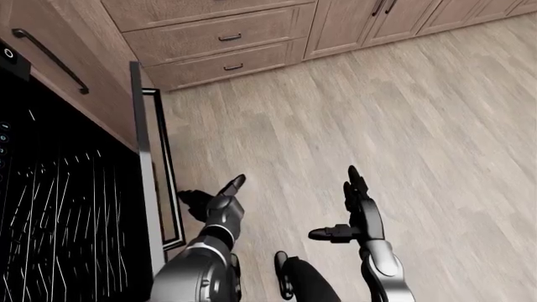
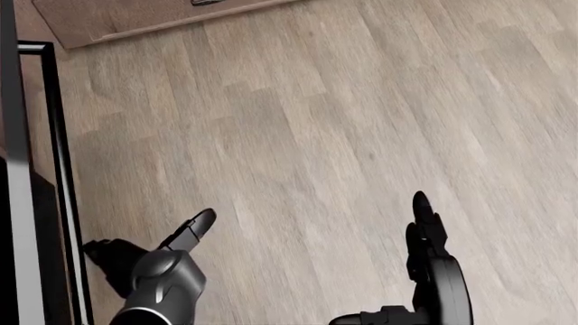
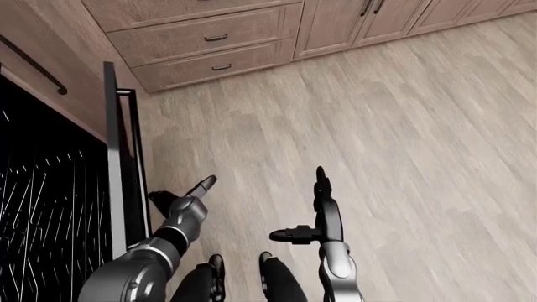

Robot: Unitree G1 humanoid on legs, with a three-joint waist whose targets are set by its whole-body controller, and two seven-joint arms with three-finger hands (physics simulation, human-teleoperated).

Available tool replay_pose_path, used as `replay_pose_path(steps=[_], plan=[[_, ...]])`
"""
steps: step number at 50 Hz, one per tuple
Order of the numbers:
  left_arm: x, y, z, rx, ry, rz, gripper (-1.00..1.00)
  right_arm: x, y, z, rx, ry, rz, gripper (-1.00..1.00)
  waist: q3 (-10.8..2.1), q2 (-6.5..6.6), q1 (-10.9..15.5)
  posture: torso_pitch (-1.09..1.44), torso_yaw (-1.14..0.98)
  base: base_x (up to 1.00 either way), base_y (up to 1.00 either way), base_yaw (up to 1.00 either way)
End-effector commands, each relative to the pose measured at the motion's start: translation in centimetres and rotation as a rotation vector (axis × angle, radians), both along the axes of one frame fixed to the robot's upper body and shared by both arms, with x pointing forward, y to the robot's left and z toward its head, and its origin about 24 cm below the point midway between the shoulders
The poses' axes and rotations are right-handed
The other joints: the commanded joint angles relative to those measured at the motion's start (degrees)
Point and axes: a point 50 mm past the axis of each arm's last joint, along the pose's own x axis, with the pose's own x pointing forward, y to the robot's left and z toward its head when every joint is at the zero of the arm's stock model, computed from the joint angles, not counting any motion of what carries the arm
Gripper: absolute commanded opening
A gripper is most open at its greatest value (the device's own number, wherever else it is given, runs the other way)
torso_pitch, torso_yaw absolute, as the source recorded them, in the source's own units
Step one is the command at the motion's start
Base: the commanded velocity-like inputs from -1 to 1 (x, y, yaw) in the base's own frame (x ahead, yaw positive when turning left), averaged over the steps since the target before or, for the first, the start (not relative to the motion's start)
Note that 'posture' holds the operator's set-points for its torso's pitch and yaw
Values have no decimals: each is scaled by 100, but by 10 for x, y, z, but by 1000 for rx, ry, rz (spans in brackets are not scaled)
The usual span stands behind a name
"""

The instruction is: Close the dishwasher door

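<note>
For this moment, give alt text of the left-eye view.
An open black dishwasher door stands on edge at left, the robot's left hand open beside it. The right hand hangs open over pale wood-plank floor; brown wooden drawers at top.

A wide stretch of bare wood floor is seen to the right of the open dishwasher door, and nothing is set on it. The left side of the eye views is blocked by the door's edge and its handle bar. The left hand, fingers spread, is held just beside that bar. The top is closed off by the drawer fronts.
</note>
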Motion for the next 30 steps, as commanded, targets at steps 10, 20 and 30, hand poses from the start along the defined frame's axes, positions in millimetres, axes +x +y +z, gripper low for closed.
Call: replay_pose_path(steps=[10, 20, 30], plan=[[2, 25, 8, 26, -25, 113, 100, 2, -2, 13, -4, -72, -4, 100, -182, 52, 76, 64, 0, 0, 0, 0], [2, 33, 9, 27, -21, 131, 100, 4, -1, 12, -6, -67, -1, 100, -153, 58, 81, 64, 0, 0, 0, 0], [2, 37, 9, 22, -20, 150, 100, 4, -1, 11, -5, -67, -1, 100, -128, 63, 109, 64, 0, 0, 0, 0]])
